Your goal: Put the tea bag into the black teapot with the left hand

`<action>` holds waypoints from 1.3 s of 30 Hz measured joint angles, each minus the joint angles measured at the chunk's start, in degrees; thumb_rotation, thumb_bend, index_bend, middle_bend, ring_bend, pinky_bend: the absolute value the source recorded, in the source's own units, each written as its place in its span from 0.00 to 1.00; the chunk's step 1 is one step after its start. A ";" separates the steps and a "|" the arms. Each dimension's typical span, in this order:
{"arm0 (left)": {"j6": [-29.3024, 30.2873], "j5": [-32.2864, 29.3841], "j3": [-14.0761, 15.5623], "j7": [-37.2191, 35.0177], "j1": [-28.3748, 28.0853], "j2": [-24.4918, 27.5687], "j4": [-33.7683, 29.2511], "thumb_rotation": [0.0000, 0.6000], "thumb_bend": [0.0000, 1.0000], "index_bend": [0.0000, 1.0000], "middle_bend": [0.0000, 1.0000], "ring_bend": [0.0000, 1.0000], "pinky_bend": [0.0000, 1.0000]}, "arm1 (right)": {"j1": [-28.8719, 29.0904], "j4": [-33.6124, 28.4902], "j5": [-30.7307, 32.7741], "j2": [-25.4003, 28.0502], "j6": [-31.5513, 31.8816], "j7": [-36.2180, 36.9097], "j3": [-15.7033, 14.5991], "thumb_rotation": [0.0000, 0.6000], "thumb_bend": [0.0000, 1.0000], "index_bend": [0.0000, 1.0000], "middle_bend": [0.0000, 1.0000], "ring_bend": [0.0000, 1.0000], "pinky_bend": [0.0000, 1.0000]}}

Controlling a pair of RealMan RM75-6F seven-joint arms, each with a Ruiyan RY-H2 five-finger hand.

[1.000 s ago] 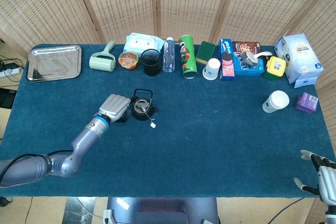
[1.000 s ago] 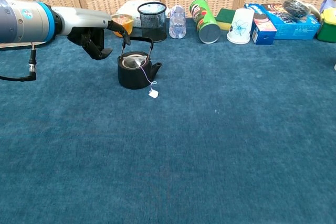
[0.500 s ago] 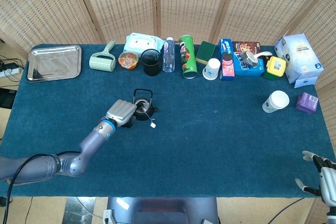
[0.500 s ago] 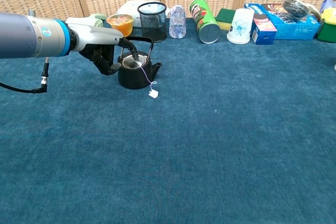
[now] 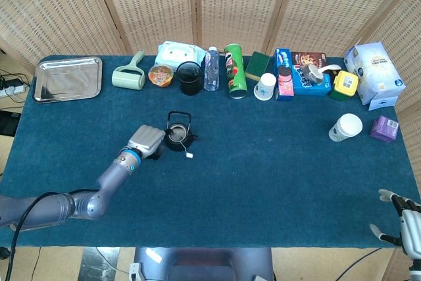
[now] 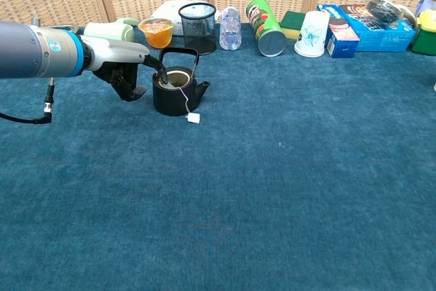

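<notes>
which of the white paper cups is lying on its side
Neither: the one with the blue flower print in the back row beside the green chip can stands upside down; the lidded cup far right stands upright.

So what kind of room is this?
Probably a robot test room, not a home: one blue table packed with a teapot, snack can and boxes, wicker screens behind, loose cables on the floor.

The right robot hand (image 5: 402, 223) is cut off at the head view's corner.

No legible text on any packaging (prints on boxes (image 5: 301, 74) and green can (image 6: 265, 26) too small)
</notes>
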 measured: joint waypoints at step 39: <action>49.03 40.32 4.93 -20.64 41.50 16.48 -19.76 1.00 0.45 0.19 0.57 0.53 0.58 | 2.99 -3.23 -2.68 1.28 0.47 -4.61 1.39 1.00 0.24 0.23 0.33 0.28 0.24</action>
